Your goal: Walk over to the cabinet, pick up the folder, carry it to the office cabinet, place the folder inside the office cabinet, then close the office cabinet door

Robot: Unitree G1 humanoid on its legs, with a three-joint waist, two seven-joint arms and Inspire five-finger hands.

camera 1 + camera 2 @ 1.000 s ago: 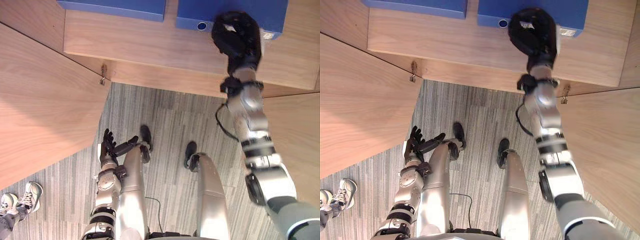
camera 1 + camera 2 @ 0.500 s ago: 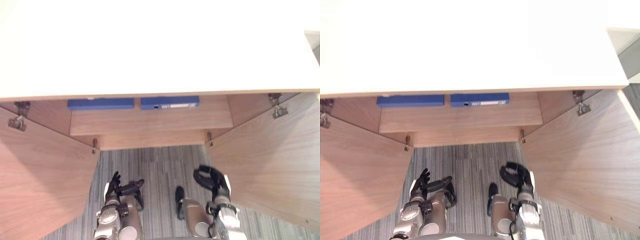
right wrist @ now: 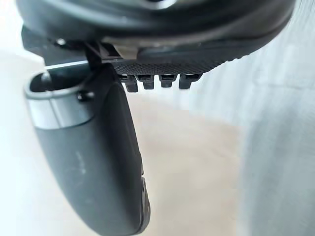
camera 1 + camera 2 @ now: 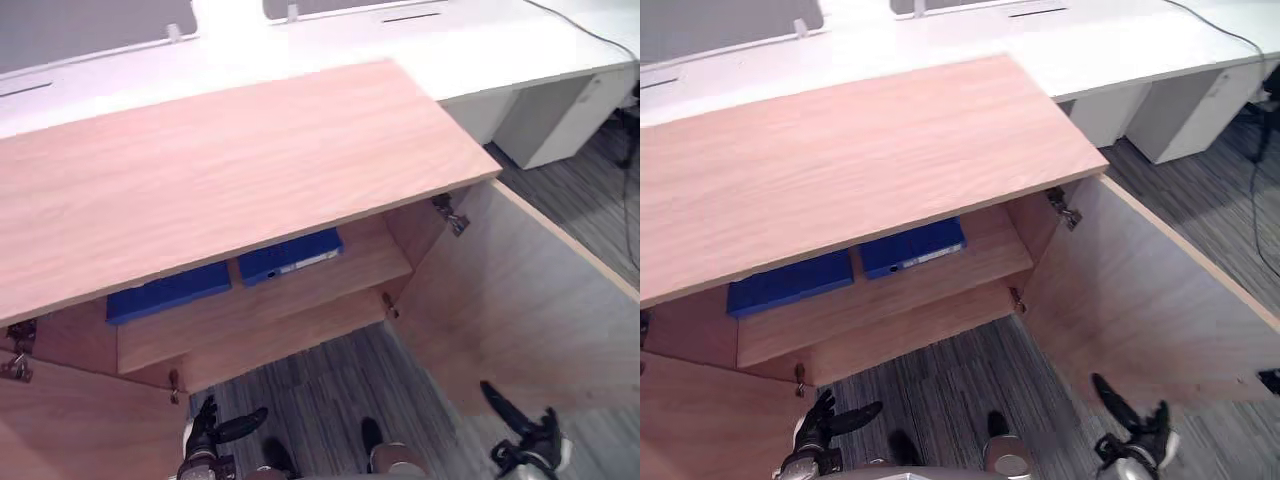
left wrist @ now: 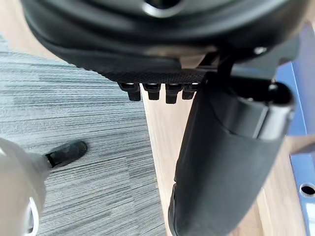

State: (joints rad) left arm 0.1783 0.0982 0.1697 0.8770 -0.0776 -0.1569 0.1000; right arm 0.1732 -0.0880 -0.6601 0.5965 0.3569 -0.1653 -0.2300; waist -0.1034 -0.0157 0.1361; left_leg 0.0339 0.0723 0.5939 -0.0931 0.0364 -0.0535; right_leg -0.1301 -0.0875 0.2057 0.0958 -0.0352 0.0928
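Head views, looking down at a wooden cabinet [image 4: 230, 180] with both doors swung open. The right door [image 4: 520, 300] stands out toward the robot's right and the left door [image 4: 60, 430] toward its left. On the shelf [image 4: 310, 295] under the cabinet top lie two blue folders, flat and side by side with a narrow gap between them. They are a labelled folder [image 4: 290, 258] on the right, with a pale strip and a ring hole on its spine, and a second folder [image 4: 168, 292] on the left. Neither hand touches either one.

The left hand [image 4: 205, 430] hangs low in front of the cabinet over the grey striped floor [image 4: 320, 400]. It is released, with fingers straight and the thumb spread sideways. The right hand [image 4: 525, 430] is low at the right, just in front of the right door's inner face. It too is released, fingers straight, and grasps nothing.

Left wrist view: the thumb [image 5: 221, 162] and the straight fingers [image 5: 157, 91] stand over the floor and the cabinet's wood, and the labelled folder shows at the edge past the thumb.

Right wrist view: the thumb [image 3: 93, 162] and fingers [image 3: 157, 81] stand before pale wood and carpet.

Behind the cabinet runs a white worktop [image 4: 480, 40].
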